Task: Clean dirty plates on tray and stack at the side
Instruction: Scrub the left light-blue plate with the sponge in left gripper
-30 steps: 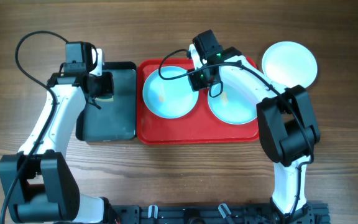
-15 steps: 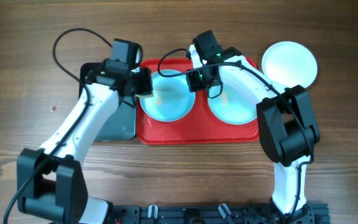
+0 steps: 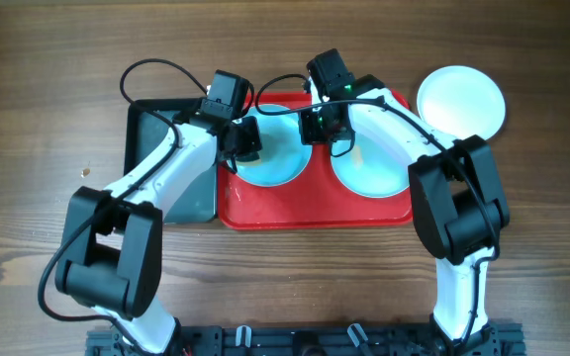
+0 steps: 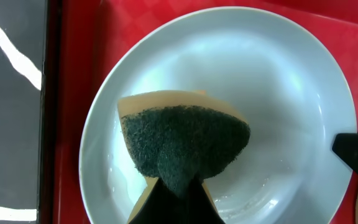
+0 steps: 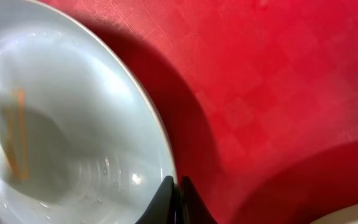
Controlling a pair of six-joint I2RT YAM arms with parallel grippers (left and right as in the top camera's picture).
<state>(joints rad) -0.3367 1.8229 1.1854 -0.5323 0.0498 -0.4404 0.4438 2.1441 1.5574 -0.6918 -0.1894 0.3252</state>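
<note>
The tray point(image 3: 315, 213) is bright red with a faint pattern of little squares. One blue plate point(image 4: 278, 93) is pale and shiny, with a thin orange streak point(image 5: 18, 134), maybe a stain. The other blue plate point(image 3: 369, 173) matches it. The white plate point(image 3: 461, 101) is plain. The sponge point(image 4: 182, 146) is dark green on top, tan below. The small tray point(image 3: 151, 129) is black. The table point(image 3: 47, 59) is brown wood with dark lines.

Red tray point(image 3: 315, 212) lying flat on desk point(image 3: 47, 79). Left aqua plate point(image 3: 280, 163) and right aqua plate point(image 3: 366, 176) sitting side by side inside it, left one looking wet. White plate point(image 3: 461, 101) resting off tray, just beside its far right corner.
</note>
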